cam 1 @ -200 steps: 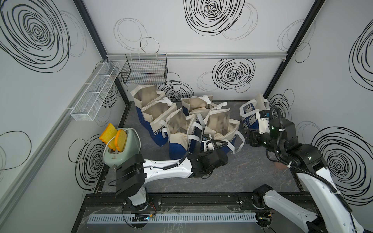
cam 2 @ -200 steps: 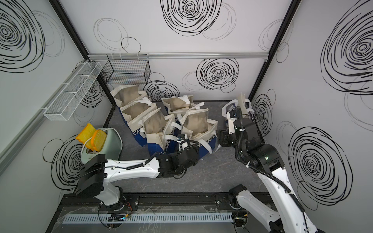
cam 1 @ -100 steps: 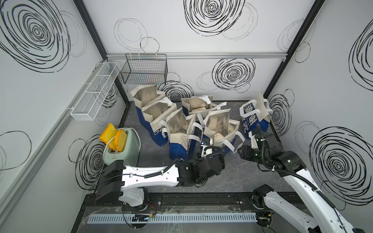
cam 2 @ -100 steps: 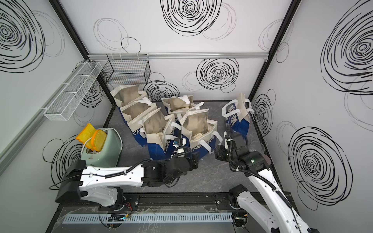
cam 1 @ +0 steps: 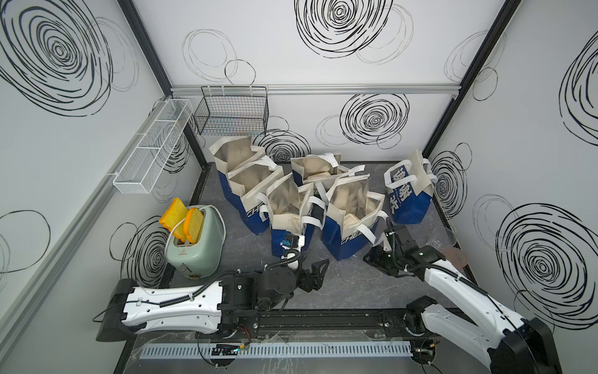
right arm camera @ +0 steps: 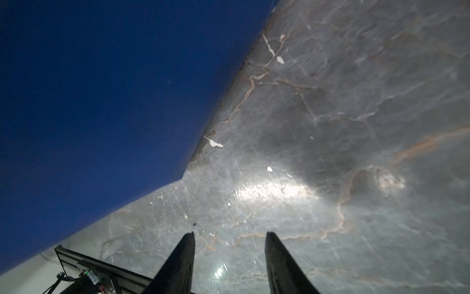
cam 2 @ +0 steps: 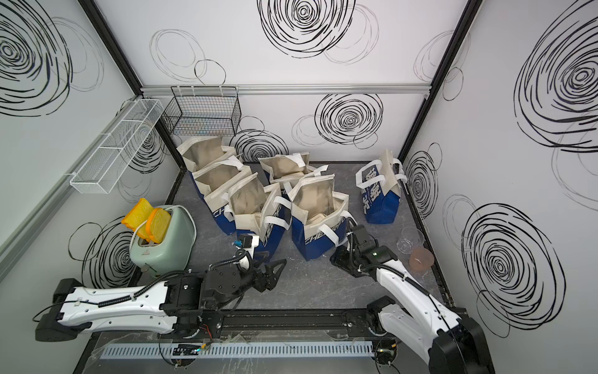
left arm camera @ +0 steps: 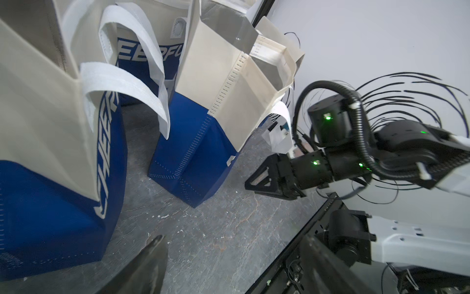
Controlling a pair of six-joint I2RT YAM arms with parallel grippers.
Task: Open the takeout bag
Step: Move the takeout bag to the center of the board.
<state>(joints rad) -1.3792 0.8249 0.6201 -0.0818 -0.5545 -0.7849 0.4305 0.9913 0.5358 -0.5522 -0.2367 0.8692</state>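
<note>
Entry: left hand and right hand, both drawn back low over the front worktop, each spread apart, empty; takeout bag stands back-right, top seemingly shut, opening likely outstanding.

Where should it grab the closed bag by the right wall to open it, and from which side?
Probably the white handle draped over the closed bag's printed front, approached from above on the arms' side: that loop hangs free, the top is pinched flat, and the wall crowds its back.
</note>
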